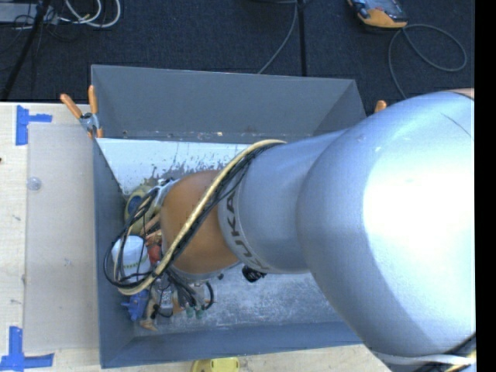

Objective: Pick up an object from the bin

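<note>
Shows the gripper [166, 301], spread or pressed together impossible to tell, low in the near-left corner of the grey bin [225, 107], just beside a small blue object [135, 308], beneath the orange wrist cover [198, 223] and cables [203, 201]; likely risks closing on nothing or snagging cables against the bin's left wall.

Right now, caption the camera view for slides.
KUKA arm, orange wrist cover low in the grey bin, above a heap of small things at its left end.

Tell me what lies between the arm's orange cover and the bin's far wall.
In the camera view, bare speckled bin floor lies between the orange cover and the far wall.
</note>
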Robot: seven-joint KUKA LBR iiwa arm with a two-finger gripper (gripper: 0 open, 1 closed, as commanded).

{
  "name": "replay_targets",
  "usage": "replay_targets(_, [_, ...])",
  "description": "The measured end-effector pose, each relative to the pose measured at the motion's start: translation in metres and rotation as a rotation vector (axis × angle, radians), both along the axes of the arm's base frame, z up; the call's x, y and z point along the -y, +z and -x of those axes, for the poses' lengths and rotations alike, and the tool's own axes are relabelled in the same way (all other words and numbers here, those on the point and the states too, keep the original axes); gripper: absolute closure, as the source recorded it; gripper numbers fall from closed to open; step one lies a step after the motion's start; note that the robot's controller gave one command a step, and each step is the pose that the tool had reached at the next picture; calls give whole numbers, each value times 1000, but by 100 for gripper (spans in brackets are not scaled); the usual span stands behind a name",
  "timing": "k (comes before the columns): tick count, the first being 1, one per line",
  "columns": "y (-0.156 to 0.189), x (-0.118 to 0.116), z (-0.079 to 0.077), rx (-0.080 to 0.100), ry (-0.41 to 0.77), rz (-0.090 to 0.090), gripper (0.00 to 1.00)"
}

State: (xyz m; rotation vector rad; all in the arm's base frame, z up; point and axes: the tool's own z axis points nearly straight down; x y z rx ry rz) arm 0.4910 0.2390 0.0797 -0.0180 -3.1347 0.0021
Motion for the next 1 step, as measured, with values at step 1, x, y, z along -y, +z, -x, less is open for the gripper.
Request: replay_targets(1, [0, 0, 0, 0, -1, 0, 100])
